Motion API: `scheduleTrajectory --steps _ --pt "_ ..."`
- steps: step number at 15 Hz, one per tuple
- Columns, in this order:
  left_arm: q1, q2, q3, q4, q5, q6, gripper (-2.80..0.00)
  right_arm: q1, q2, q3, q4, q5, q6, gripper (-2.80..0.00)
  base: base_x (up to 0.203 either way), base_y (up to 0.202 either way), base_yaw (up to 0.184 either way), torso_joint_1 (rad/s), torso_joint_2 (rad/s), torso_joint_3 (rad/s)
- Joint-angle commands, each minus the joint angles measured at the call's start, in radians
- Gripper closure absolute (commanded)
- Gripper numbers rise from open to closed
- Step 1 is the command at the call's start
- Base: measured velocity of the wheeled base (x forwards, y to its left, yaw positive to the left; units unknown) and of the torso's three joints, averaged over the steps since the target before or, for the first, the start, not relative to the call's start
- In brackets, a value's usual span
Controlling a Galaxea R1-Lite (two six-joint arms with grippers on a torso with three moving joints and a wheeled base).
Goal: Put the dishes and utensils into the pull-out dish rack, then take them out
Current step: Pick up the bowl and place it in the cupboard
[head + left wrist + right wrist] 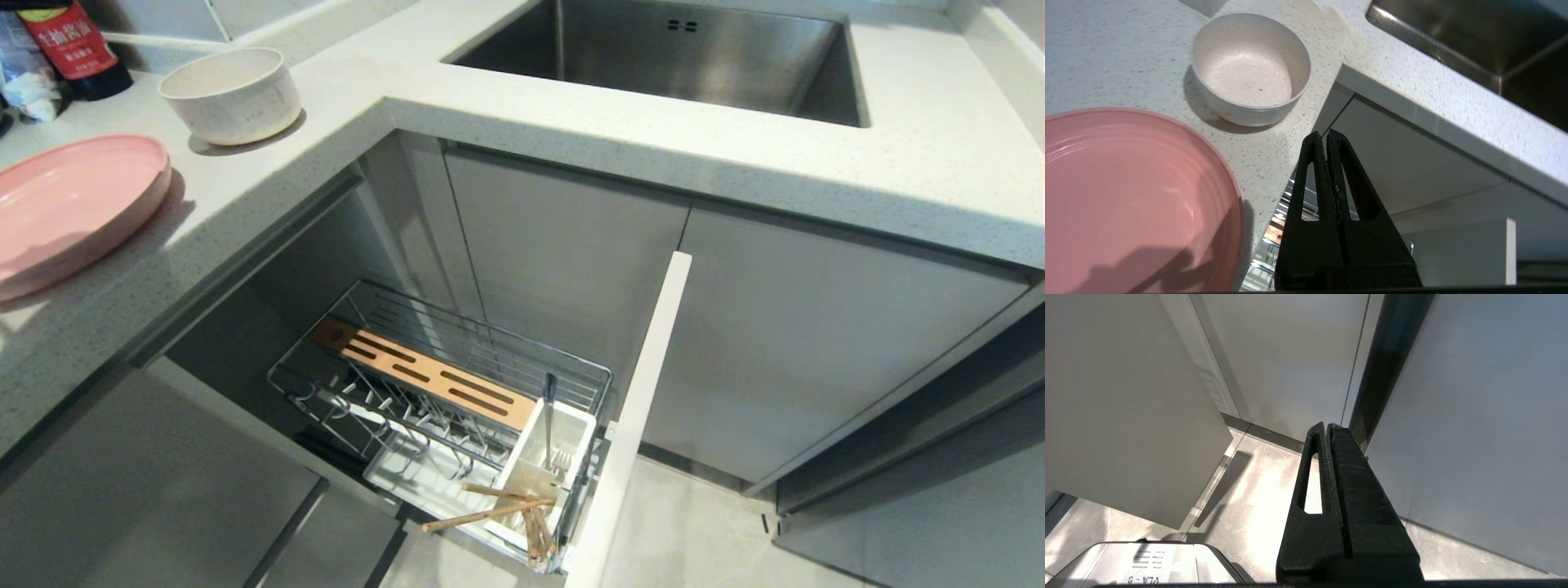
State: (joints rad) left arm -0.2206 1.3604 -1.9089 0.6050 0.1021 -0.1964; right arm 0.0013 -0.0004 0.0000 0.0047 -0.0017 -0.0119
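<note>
The pink plate and the cream bowl rest on the left counter. Below, the pull-out dish rack stands drawn out with its wooden strip. Its white caddy holds the wooden chopsticks, lying tilted, and the silver fork, standing upright. My left gripper is shut and empty, held above the counter edge, short of the bowl and beside the plate. It does not show in the head view. My right gripper is shut, low by the cabinet fronts and the floor.
A steel sink is set in the counter at the back right. A dark sauce bottle stands at the far left behind the bowl. The rack's narrow front panel juts out over the tiled floor.
</note>
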Motion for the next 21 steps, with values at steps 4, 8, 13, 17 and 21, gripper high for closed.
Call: scheduleTrajectory --steps 4,8,13,17,21 --pt "0.014 0.005 0.121 -0.119 -0.044 0.087 0.0 0.0 0.0 0.0 0.0 0.0 0.0 0.0 0.0 0.0 0.0 0.0 0.0 0.0" --pt "0.059 0.047 0.164 -0.169 -0.045 0.199 -2.8 0.0 0.0 0.0 0.0 0.0 0.0 0.0 0.0 0.0 0.0 0.0 0.0 0.0" --pt "0.066 0.131 0.119 -0.169 -0.047 0.199 -2.8 0.0 0.0 0.0 0.0 0.0 0.0 0.0 0.0 0.0 0.0 0.0 0.0 0.0" --pt "0.067 0.161 0.101 -0.192 -0.048 0.188 -2.8 0.0 0.0 0.0 0.0 0.0 0.0 0.0 0.0 0.0 0.0 0.0 0.0 0.0" --pt "0.078 0.221 0.094 -0.265 -0.048 0.178 -2.8 0.0 0.0 0.0 0.0 0.0 0.0 0.0 0.0 0.0 0.0 0.0 0.0 0.0"
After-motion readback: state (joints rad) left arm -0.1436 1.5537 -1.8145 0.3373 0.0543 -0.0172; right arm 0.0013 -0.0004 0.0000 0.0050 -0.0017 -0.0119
